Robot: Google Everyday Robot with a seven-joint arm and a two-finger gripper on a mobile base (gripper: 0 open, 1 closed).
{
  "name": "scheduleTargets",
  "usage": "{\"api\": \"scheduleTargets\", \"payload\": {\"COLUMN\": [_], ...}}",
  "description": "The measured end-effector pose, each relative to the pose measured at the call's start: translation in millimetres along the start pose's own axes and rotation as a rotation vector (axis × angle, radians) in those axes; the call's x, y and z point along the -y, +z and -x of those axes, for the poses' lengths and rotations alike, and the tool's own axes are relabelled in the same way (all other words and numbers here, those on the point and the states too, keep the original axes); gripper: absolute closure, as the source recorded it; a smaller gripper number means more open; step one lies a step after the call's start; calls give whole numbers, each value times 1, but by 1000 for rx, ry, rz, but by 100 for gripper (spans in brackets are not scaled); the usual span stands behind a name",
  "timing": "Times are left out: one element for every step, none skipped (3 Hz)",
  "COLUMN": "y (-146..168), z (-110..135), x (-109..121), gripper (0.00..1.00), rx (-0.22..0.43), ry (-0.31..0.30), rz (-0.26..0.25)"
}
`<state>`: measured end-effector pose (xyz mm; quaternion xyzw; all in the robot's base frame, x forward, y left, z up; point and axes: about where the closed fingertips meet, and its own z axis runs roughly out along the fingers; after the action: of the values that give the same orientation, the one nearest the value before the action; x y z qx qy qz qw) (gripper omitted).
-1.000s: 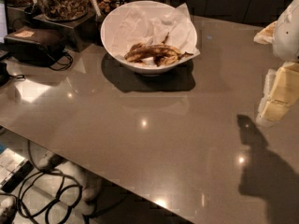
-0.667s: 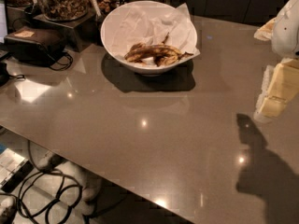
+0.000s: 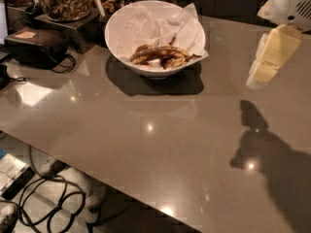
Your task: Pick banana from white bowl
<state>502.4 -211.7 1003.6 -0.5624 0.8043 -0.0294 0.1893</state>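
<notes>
We are noting the banana (image 3: 160, 56) lying in the white bowl (image 3: 112, 33) at 12 o'clock on the table (image 3: 146, 144). The gripper (image 3: 258, 76) is hanging at 2 o'clock, well apart, holding nothing; it is fully open.

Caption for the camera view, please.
Gripper hangs at right above the table, apart from the banana in the white bowl.

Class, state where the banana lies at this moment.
In the camera view the banana lies inside the white bowl at upper centre, on the paper napkin; the gripper hangs at the right edge, apart from it.
</notes>
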Motion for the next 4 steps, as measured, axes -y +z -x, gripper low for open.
{"api": "scheduleTargets", "payload": {"y": [-13, 7, 43, 46], "z": [11, 4, 7, 11], "x": [10, 17, 36, 41], "gripper": [0, 0, 0, 0], "rx": [49, -22, -56, -44], "ry": [-2, 63, 161, 161], "rz": [-29, 11, 68, 54]}}
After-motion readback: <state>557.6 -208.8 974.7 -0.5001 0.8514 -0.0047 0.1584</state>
